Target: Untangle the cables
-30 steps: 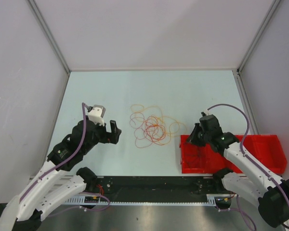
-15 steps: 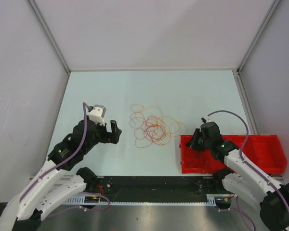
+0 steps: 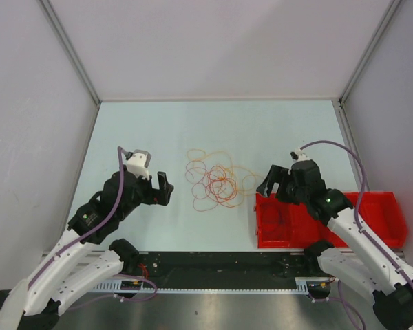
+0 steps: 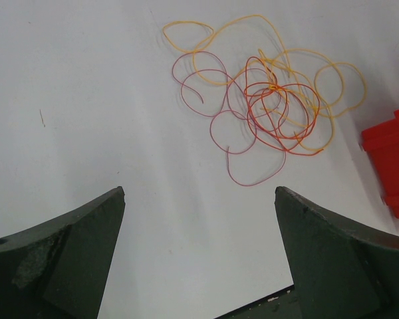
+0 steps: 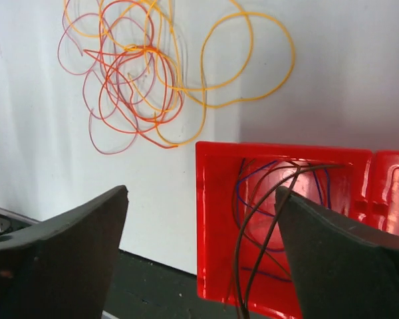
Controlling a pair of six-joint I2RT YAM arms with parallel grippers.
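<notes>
The cables (image 3: 217, 182) lie in a loose tangle of orange, red, yellow and pinkish loops at mid-table; the same tangle shows in the left wrist view (image 4: 266, 106) and the right wrist view (image 5: 146, 73). Dark brown and blue cables (image 5: 266, 226) curl inside the red bin (image 5: 216, 219). My right gripper (image 3: 277, 185) hovers open over the bin's left edge, its jaws (image 5: 201, 193) wide with a dark brown cable between them. My left gripper (image 3: 162, 191) is open to the left of the tangle, nothing between its fingers (image 4: 199, 199).
The red bin (image 3: 372, 227) stands at the near right of the table, by the right arm's base; its corner shows in the left wrist view (image 4: 392, 153). A black rail (image 3: 213, 265) runs along the near edge. Grey walls enclose the table.
My right gripper has gone from shut to open over the bin and lifted up. A dark cable now lies in the bin. The left arm has not moved.
</notes>
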